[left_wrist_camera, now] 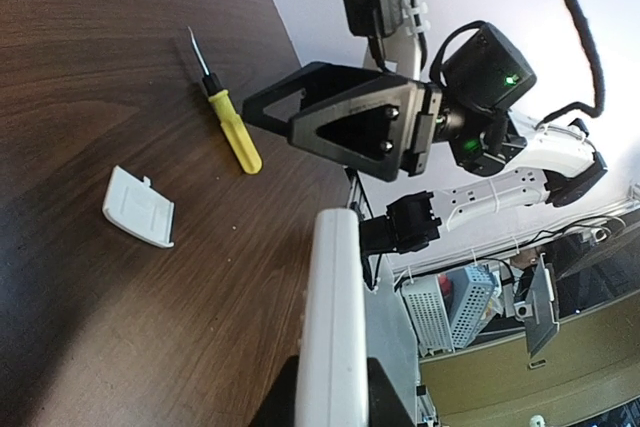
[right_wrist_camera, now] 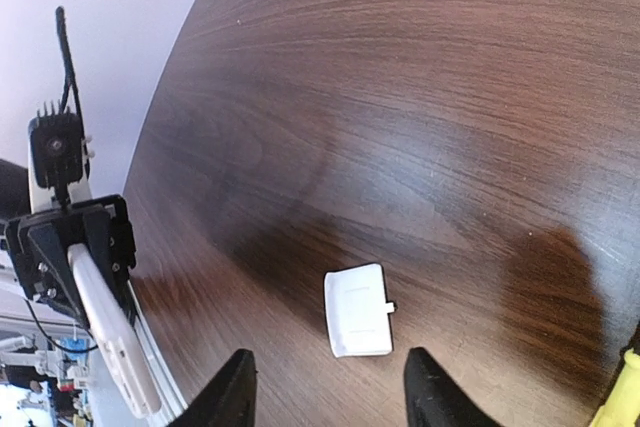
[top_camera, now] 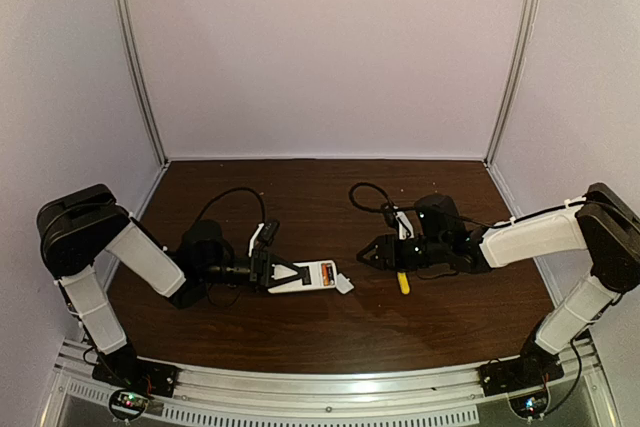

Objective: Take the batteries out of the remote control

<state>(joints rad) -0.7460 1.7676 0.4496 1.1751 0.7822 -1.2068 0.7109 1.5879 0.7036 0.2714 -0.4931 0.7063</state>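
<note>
My left gripper [top_camera: 288,275] is shut on the white remote control [top_camera: 308,276] and holds it low over the table, end toward the right arm. An orange and dark patch at its far end is the batteries [top_camera: 327,274]. In the left wrist view the remote [left_wrist_camera: 335,317] shows edge-on between the jaws and the batteries are hidden. My right gripper [top_camera: 368,254] is open and empty, just right of the remote's end. In the right wrist view its fingertips [right_wrist_camera: 235,387] stand either side of the small white cover piece [right_wrist_camera: 358,310] on the table.
The cover piece [top_camera: 344,284] lies by the remote's end. A yellow-handled screwdriver [top_camera: 403,282] lies under the right gripper; it also shows in the left wrist view [left_wrist_camera: 232,132]. Pale walls enclose the dark wooden table [top_camera: 300,197].
</note>
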